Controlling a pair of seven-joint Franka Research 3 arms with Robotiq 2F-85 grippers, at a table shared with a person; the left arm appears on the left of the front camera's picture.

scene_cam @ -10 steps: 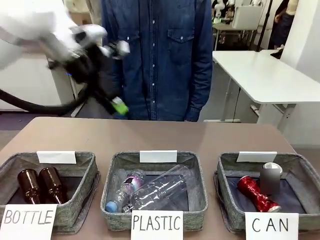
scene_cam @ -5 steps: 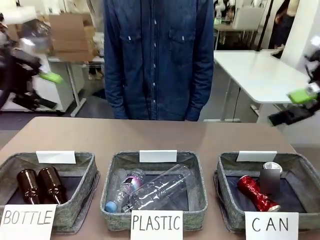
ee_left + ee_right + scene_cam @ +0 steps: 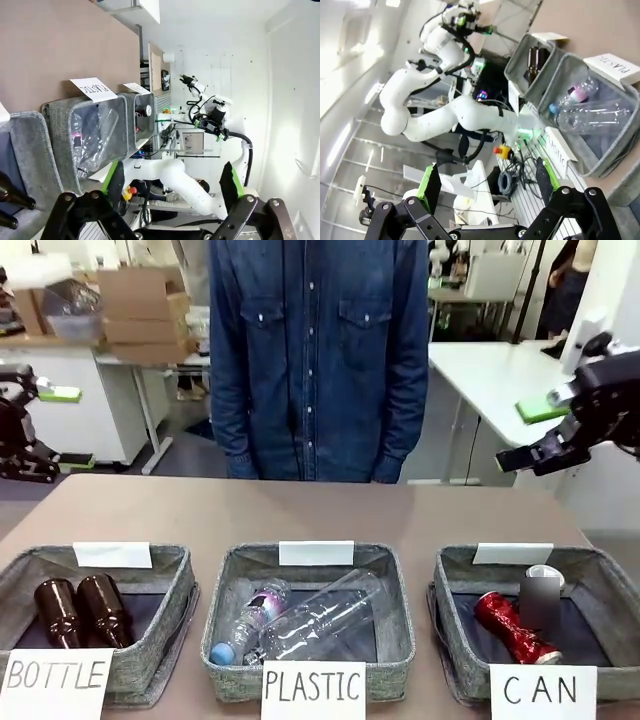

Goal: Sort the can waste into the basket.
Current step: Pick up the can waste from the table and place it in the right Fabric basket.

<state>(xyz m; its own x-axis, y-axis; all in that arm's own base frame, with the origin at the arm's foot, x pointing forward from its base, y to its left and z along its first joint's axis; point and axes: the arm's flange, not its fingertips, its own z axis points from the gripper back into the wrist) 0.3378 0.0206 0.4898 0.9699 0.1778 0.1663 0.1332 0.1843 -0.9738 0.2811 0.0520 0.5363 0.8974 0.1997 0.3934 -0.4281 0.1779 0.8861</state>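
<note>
The red can [image 3: 515,628] lies on its side in the grey CAN basket [image 3: 455,575] at the front right. The dark can [image 3: 540,598] stands upright beside it in the same basket. My left gripper [image 3: 65,427] hangs open beyond the table's far left corner, with nothing between its green pads. At the far right, high above the CAN basket, my right gripper [image 3: 530,435] is open and empty too. In the left wrist view my own gripper [image 3: 172,187] is spread wide, and the CAN basket [image 3: 134,100] shows a bit of the red can [image 3: 146,109]. The right wrist view also shows my gripper [image 3: 487,185] open.
The PLASTIC basket [image 3: 225,580] in the middle holds clear plastic bottles [image 3: 320,620]. The BOTTLE basket [image 3: 170,570] at the left holds two brown glass bottles [image 3: 80,610]. A person in a denim shirt [image 3: 320,350] stands at the far edge. Bare tabletop [image 3: 300,505] lies behind the baskets.
My left arm has swung away from above the table to the far left. My right gripper has come in at the right edge, then moved further left. The cans have not moved.
</note>
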